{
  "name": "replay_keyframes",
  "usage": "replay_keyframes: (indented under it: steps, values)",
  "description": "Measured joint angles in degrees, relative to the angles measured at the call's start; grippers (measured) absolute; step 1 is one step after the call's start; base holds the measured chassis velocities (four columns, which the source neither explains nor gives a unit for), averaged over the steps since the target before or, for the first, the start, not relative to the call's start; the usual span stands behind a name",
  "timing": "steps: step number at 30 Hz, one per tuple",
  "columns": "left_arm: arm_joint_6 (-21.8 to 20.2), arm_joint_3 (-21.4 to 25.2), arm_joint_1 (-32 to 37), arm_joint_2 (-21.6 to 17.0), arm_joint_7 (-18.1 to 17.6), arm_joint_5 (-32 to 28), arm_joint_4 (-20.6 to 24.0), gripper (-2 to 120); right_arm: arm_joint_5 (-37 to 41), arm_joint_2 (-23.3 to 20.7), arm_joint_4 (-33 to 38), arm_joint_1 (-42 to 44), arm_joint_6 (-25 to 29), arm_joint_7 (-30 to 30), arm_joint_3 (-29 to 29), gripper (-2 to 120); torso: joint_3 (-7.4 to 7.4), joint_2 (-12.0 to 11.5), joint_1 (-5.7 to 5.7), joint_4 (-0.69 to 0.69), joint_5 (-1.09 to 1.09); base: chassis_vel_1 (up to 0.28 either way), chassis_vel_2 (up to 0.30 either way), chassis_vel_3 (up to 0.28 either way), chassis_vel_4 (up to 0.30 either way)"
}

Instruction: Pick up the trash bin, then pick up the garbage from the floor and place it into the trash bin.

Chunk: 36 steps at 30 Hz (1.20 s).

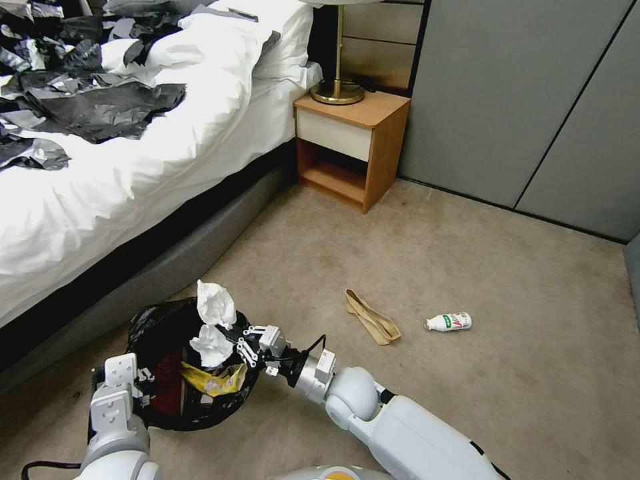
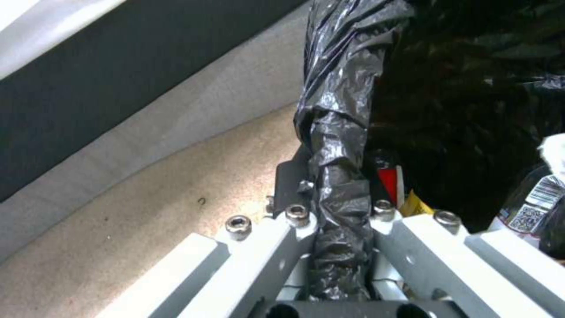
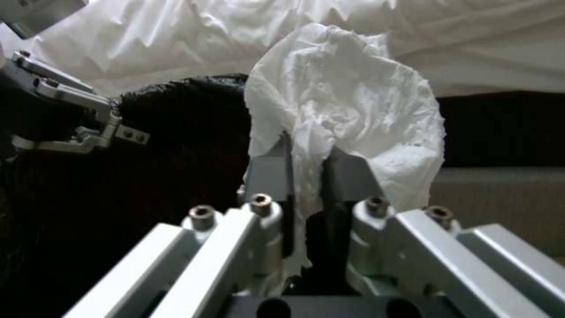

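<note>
Right gripper reaches in from the right over the trash bin, its fingers pinched on a crumpled white tissue. From the head view, the bin sits at the near left beside the bed, with the left gripper at its near rim. A brown paper bag and a small bottle lie on the carpet to the right.

At the left wrist, the left gripper clamps the bin's black bag rim; red and yellow wrappers show inside.

At the right wrist, the right gripper squeezes the tissue above the bin's dark mouth.
</note>
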<state>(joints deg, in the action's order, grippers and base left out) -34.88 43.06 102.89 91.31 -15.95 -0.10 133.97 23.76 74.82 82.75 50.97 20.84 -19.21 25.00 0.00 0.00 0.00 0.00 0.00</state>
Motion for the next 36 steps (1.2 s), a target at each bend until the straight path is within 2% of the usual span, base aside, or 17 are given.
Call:
replay_keyframes:
  steps: [2, 3, 6, 7, 10, 11, 15, 19, 22, 31, 36]
  values:
    - [0.0, -0.1, -0.1, 0.1, 0.0, 0.0, 0.0, 1, 0.5, 0.1, -0.2, -0.2, -0.4, 0.0, 0.5, 23, 0.0, 0.0, 0.0, 0.0, 0.0, 0.0, 0.0, 0.0, 0.0]
    - [0.0, -0.1, -0.1, 0.1, 0.0, 0.0, 0.0, 1, 0.5, 0.1, -0.2, -0.2, -0.4, 0.0, 0.5, 23, 0.0, 0.0, 0.0, 0.0, 0.0, 0.0, 0.0, 0.0, 0.0]
    - [0.0, -0.2, -0.2, 0.3, 0.2, 0.0, 0.0, 1, 0.9, 0.1, -0.7, -0.6, -0.9, 0.1, 2.3, 38, 0.0, 0.0, 0.0, 0.0, 0.0, 0.0, 0.0, 0.0, 0.0]
    - [0.0, -0.2, -0.2, 0.3, 0.2, 0.0, 0.0, 1, 0.9, 0.1, -0.7, -0.6, -0.9, 0.1, 2.3, 38, 0.0, 0.0, 0.0, 0.0, 0.0, 0.0, 0.0, 0.0, 0.0]
    - [0.0, -0.2, -0.2, 0.3, 0.2, -0.1, 0.1, 1, 0.8, -0.2, -0.7, -1.4, -1.3, 0.4, 4.4, 52, 0.0, 0.0, 0.0, 0.0, 0.01, 0.0, 0.0, 0.0, 0.0]
    - [0.0, -0.2, -0.2, 0.3, 0.2, -0.1, 0.1, 1, 0.8, -0.2, -0.7, -1.4, -1.3, 0.4, 4.4, 52, 0.0, 0.0, 0.0, 0.0, 0.01, 0.0, 0.0, 0.0, 0.0]
    - [-0.1, -0.2, -0.3, 0.3, 0.3, -0.1, 0.2, 1, 0.6, -1.0, -0.7, -2.7, -2.2, 1.0, 7.4, 71, 0.0, 0.0, 0.0, 0.0, 0.0, 0.0, 0.0, 0.0, 0.0]
    - [-0.1, -0.3, -0.4, 0.3, 0.3, -0.2, 0.2, 1, 0.5, -1.2, -1.0, -3.3, -2.7, 1.2, 8.5, 80, 0.0, 0.0, 0.0, 0.0, 0.0, 0.0, 0.0, 0.0, 0.0]
    - [-0.1, -0.4, -0.7, 0.2, 0.4, -0.2, 0.2, 1, 0.0, -1.7, -1.1, -4.3, -3.5, 1.4, 10.0, 96, 0.0, 0.0, 0.0, 0.0, 0.0, 0.0, 0.0, 0.0, 0.0]
    - [-0.2, -0.5, -0.9, 0.3, 0.4, -0.2, 0.2, 1, -0.5, -2.2, -1.3, -5.9, -3.8, 1.5, 11.4, 100, 0.0, 0.0, 0.0, 0.0, 0.0, 0.0, 0.0, 0.0, 0.0]
    - [-0.2, -0.4, -1.0, 0.2, 0.6, -0.2, -0.1, 1, -1.7, -2.0, 1.1, -5.2, -2.9, 2.0, 8.4, 100, 0.0, 0.0, 0.0, 0.0, 0.0, 0.0, 0.0, 0.0, 0.0]
